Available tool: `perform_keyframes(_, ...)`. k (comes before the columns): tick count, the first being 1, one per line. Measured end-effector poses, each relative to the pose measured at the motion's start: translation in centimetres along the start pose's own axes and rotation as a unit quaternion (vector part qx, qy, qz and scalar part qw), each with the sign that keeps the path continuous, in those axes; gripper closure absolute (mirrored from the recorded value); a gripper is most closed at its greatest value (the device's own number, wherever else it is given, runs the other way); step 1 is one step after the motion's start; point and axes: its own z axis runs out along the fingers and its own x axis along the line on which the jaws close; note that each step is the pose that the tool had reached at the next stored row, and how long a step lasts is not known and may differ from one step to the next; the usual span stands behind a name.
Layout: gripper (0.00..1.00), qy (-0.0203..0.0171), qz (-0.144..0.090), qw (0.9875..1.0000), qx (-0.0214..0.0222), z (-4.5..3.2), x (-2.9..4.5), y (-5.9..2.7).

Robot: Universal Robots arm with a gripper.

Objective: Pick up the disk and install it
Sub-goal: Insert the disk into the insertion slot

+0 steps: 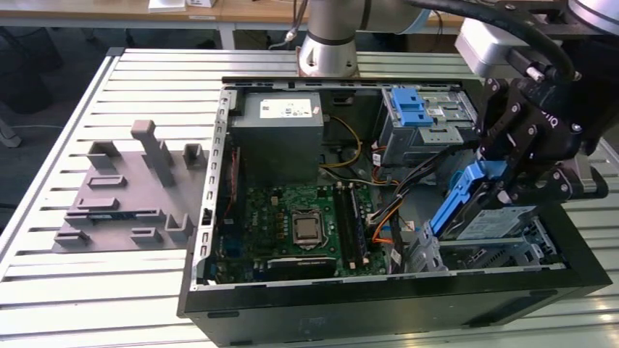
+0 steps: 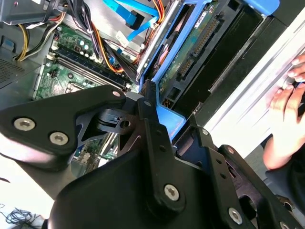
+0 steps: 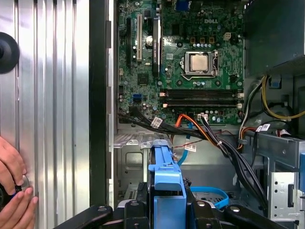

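Note:
In the exterior view my gripper (image 1: 505, 190) is shut on the disk (image 1: 503, 221), a silver drive in a blue bracket. The disk hangs tilted, partly lowered into the metal drive bay (image 1: 483, 255) at the front right corner of the open computer case (image 1: 387, 304). In the first wrist view the blue bracket of the disk (image 3: 167, 183) stands between my black fingers (image 3: 136, 210), above the bay floor. The second wrist view gives the disk's green underside (image 2: 190, 57) and the fingers (image 2: 150, 119) clamped on its blue end.
A grey power supply box (image 1: 280, 119) sits at the case's back, a drive cage with a blue latch (image 1: 411, 109) beside it. Cables (image 1: 387, 196) cross near the bay, by the motherboard (image 1: 300, 217). A grey fixture plate (image 1: 126, 196) lies on the table. A person's hand (image 3: 12, 191) rests outside the case.

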Motion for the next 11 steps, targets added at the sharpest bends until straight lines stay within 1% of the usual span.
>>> perform_keyframes(10, 0.64, 0.0001, 0.000, 1.0000, 0.0000, 1.01, 0.03, 0.01)
perform_keyframes(11, 0.62, 0.0001, 0.000, 1.0000, 0.0000, 1.08, 0.03, 0.01)
